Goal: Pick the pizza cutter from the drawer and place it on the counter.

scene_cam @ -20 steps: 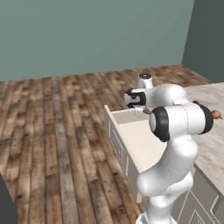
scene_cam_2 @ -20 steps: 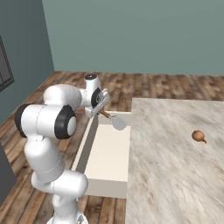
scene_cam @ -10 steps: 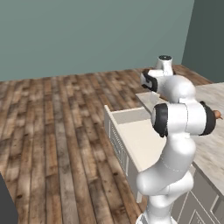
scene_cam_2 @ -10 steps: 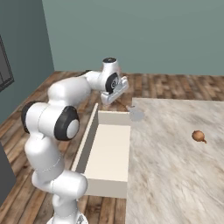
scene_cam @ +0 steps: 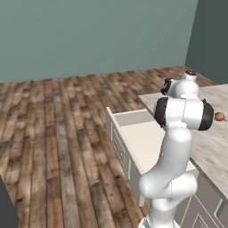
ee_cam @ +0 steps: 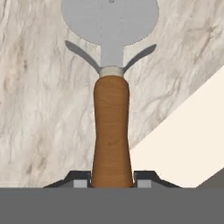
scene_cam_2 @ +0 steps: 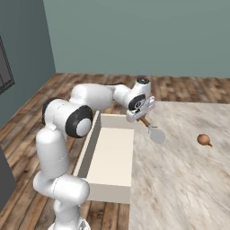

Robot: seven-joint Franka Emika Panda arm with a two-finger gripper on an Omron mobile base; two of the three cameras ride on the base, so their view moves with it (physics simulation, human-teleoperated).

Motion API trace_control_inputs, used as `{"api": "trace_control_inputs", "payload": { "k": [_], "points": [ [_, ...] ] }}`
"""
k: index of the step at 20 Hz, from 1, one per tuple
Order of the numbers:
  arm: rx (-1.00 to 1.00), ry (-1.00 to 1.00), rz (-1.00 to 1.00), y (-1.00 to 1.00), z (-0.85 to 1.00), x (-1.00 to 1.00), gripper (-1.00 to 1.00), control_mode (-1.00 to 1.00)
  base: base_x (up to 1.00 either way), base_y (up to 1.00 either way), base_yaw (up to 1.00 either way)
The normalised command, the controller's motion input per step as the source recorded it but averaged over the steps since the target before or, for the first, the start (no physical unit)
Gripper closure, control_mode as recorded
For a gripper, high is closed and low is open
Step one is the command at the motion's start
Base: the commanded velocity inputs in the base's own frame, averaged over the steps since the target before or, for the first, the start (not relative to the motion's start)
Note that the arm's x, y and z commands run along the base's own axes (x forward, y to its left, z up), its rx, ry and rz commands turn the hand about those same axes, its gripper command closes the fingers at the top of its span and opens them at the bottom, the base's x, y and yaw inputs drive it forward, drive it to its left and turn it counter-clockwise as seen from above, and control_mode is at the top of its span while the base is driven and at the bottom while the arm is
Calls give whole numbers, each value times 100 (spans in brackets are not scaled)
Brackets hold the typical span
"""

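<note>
Gripper (scene_cam_2: 143, 117) clamps the pizza cutter (scene_cam_2: 152, 129) by its wooden handle, blade toward 4 o'clock over the counter (scene_cam_2: 188, 175), just past the open drawer (scene_cam_2: 110, 157). Step: set-down. Lower gently until the blade lies flat, release well inside the edge, away from the brown ball (scene_cam_2: 204, 139).

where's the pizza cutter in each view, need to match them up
Left base view: I cannot make it out; the white arm stands in front of that spot.
Right base view: wooden-handled pizza cutter with a round silver blade, centre, over the marbled stone counter.
Hand view: centre, handle rising from the claw.
Shared landmark: the cream-white open drawer.
</note>
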Motion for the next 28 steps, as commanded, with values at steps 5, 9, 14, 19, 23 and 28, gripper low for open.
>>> {"api": "trace_control_inputs", "payload": {
  "k": [5,9,14,19,23,28],
  "points": [
    [3,-9,-1,-95,-100,-16,100,-100,0,0,0],
    [-1,-5,0,-48,-88,-6,100,-100,0,0,0],
    [-2,-2,0,-10,-11,-22,-100,-100,0,0,0],
    [0,-3,0,-14,37,-26,-100,-100,0,0,0],
    [0,0,4,30,100,-4,-100,-100,0,0,0],
    [-3,-13,32,72,100,-19,-100,-100,0,0,0]
  ]
}}
